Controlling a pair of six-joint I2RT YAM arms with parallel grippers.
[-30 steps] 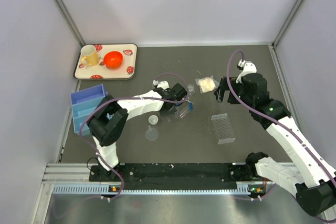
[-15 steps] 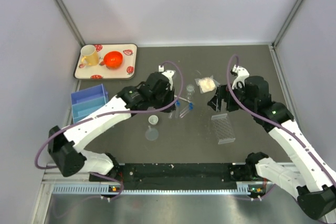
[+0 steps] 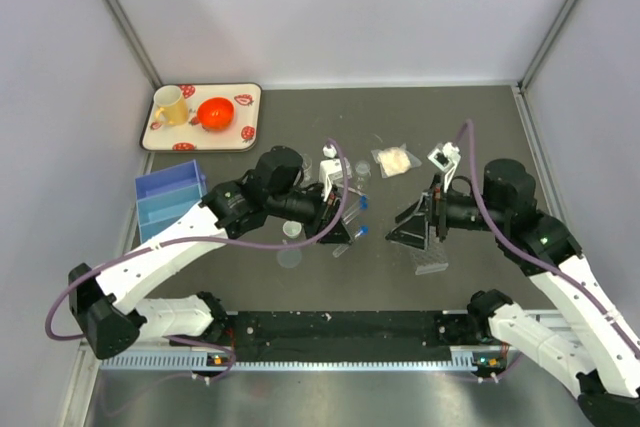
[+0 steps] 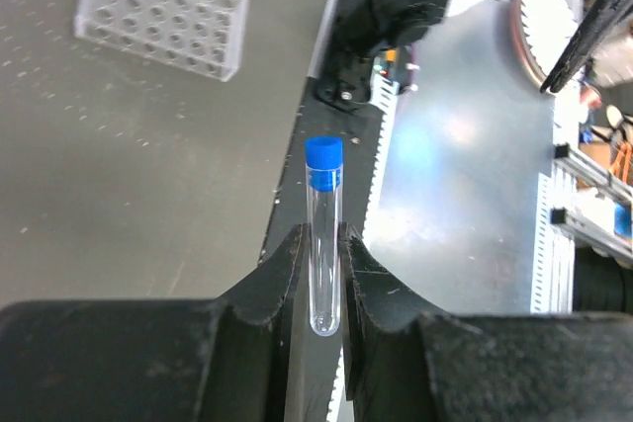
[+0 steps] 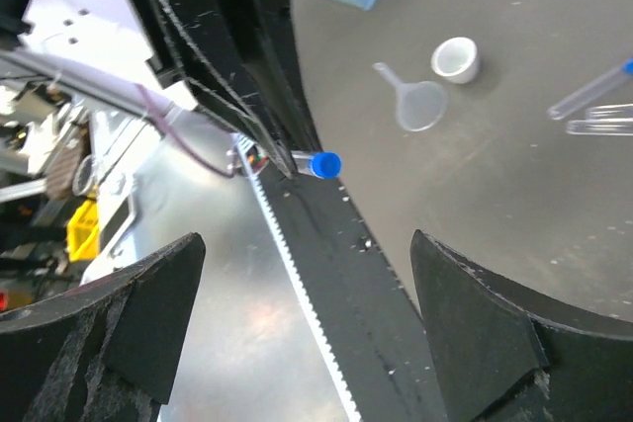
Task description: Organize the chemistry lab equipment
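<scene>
Tube point(image 4: 324, 195) in left end effector point(image 4: 323, 242), cap outward

A dark grey table point(image 3: 480, 117) fills the middle, matte and lightly speckled. Plain pale lilac-grey walls close it in: the back wall point(image 3: 340, 7) at 12 o'clock, the left wall point(image 3: 50, 147) at 9 and the right wall point(image 3: 600, 97) at 3. Grey metal struts point(image 3: 120, 17) run up the two rear corners, at about 11 and 1 o'clock. At 6 o'clock a black strip point(image 3: 340, 327) and a slotted aluminium rail point(image 3: 340, 359) edge the table, with brushed metal sheet point(image 3: 330, 402) below them. The light is soft and even, with a faint glare on the metal.
</scene>
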